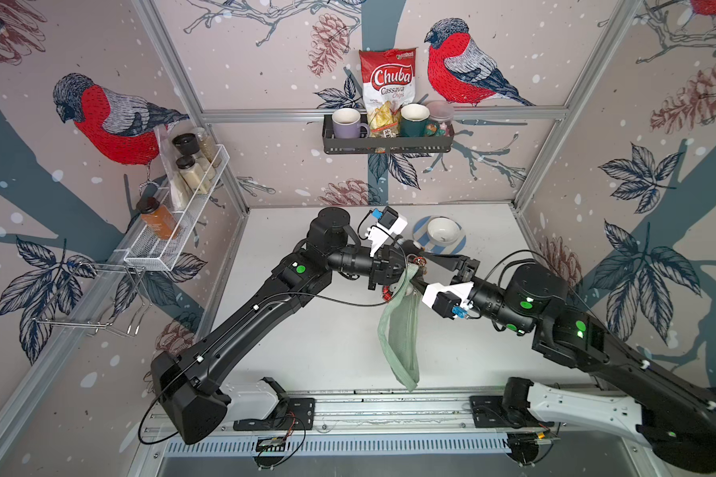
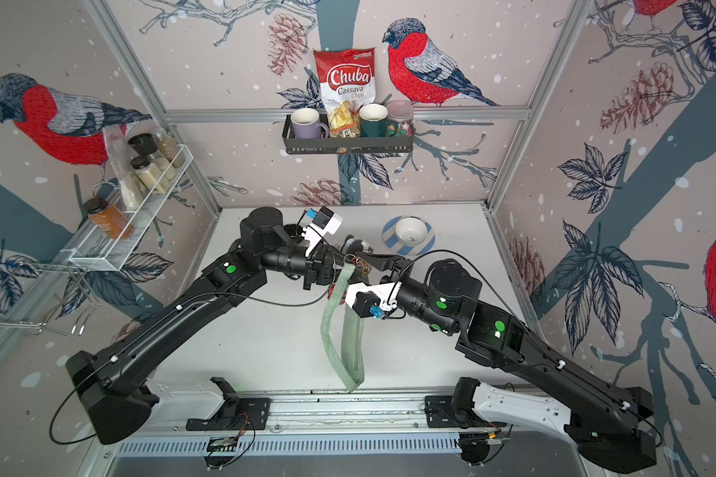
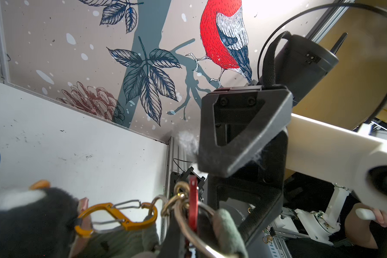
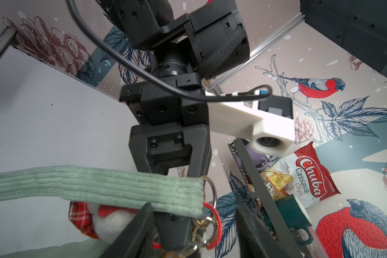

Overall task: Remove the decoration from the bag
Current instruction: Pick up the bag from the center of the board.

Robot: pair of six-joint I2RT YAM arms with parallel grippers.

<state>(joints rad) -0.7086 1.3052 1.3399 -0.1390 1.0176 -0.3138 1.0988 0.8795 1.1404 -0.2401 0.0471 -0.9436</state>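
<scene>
Currently left gripper [image 1: 395, 272] jaws pinch the bag [image 1: 402, 330] strap end, dangling it over bench [image 1: 306, 351] centre toward 6 o'clock, exposing the decoration [image 3: 130, 224]; right gripper [image 1: 421, 268] jaws spread beside it at 3 o'clock, probably to unclip.

Both same build: left arm [image 1: 244, 326] and right arm [image 1: 596, 351] have matte black angular shells, white base links [image 1: 575, 406] and round green markers [image 1: 300, 269] on the joint housings. Thin black cable [image 1: 306, 295] runs outside, pinned by white clips [image 1: 256, 307]. White printed wrist-camera mounts [image 1: 447, 291], blue connector [image 1: 457, 310]. Left gripper [image 4: 173, 232]: black open triangular finger frames, recessed screws, knurled band [image 4: 228, 51] on the housing behind.
</scene>
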